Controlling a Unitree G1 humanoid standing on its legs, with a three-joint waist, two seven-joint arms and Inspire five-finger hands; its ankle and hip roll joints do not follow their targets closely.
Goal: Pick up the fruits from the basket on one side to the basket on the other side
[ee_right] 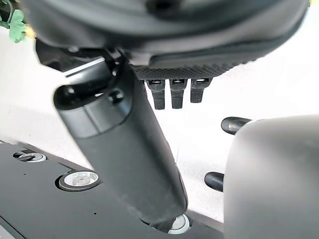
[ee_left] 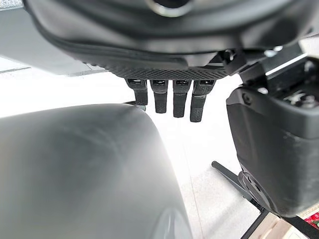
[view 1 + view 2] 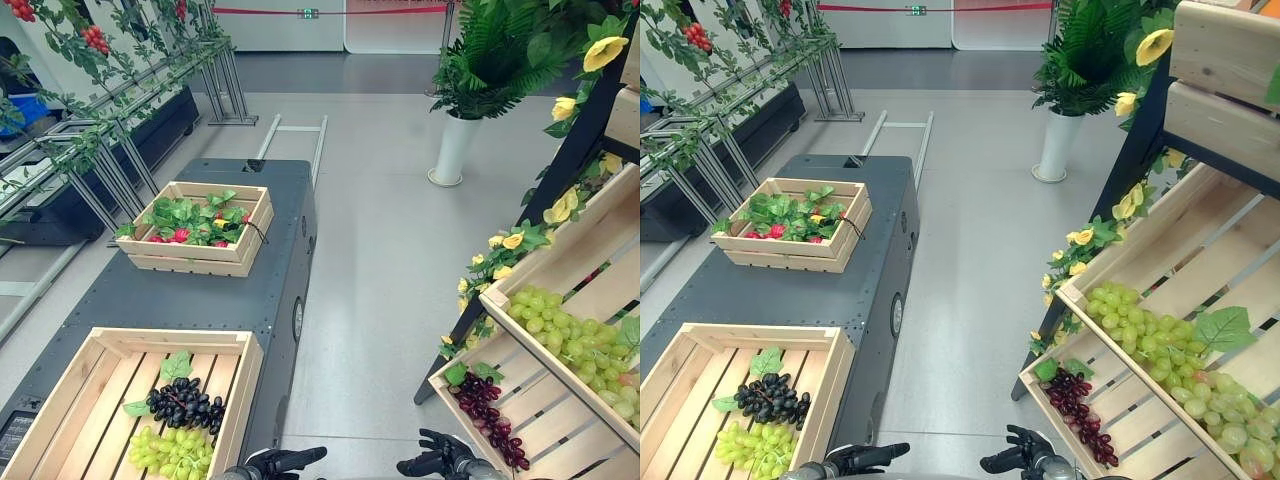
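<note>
As I look down, the dark grapes (image 3: 186, 404) and green grapes (image 3: 168, 450) lie together in the wooden crate (image 3: 245, 390) just left of my left hand (image 3: 287, 460). That hand is empty, with its fingers straight and relaxed. My right hand (image 3: 436, 463) hangs loose and empty too. Just to its right, red grapes (image 3: 492, 418) lie in the lower shelf crate (image 3: 540, 395), and further green bunches (image 3: 560, 335) lie in the crate above it.

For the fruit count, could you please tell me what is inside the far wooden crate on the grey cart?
Green leaves with a few red fruits and a yellow one showing between them; anything beneath the leaves is covered.
</note>
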